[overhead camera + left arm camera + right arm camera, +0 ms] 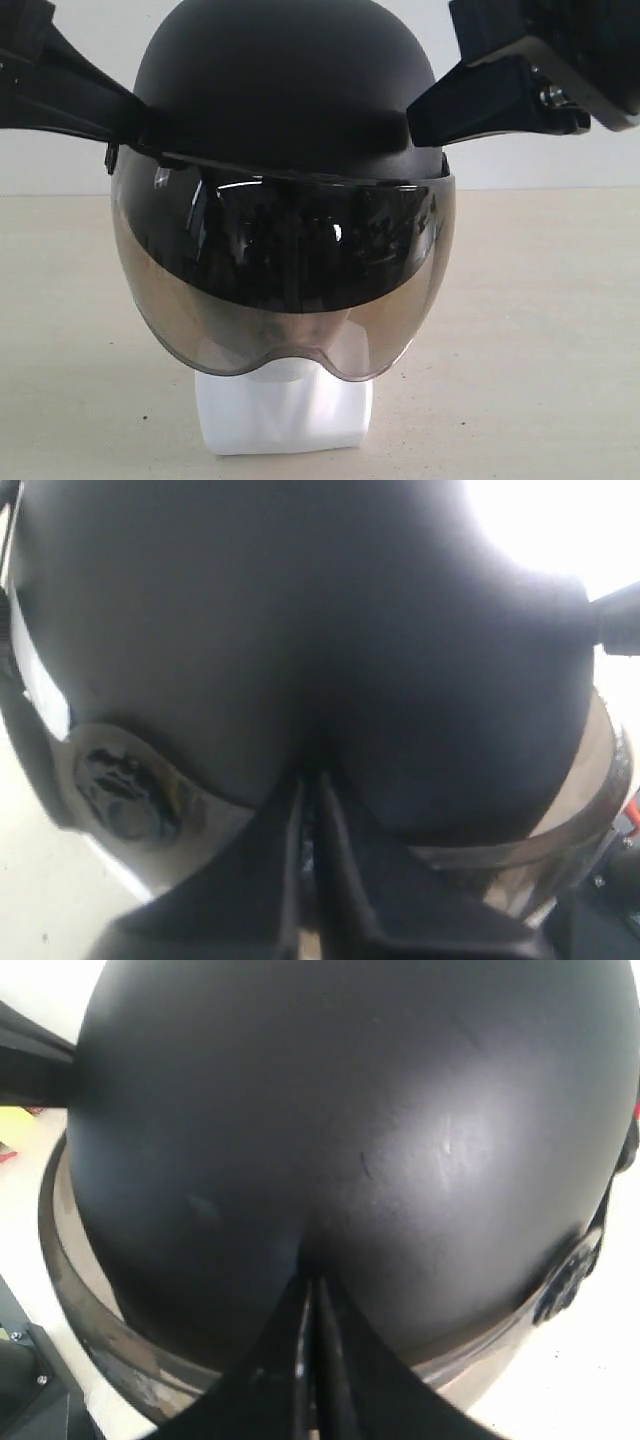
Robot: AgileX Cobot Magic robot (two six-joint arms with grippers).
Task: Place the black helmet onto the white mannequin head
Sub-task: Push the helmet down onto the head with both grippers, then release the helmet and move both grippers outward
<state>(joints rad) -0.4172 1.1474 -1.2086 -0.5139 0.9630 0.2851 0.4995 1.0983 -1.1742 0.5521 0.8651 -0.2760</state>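
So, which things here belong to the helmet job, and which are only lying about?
Job: black helmet, white mannequin head under it, left gripper, right gripper.
Lying about: the table; a yellow and red thing at the right wrist view's edge, too small to name.

Plain white wall (540, 165) behind; pale beige tabletop (540, 340), evenly lit.
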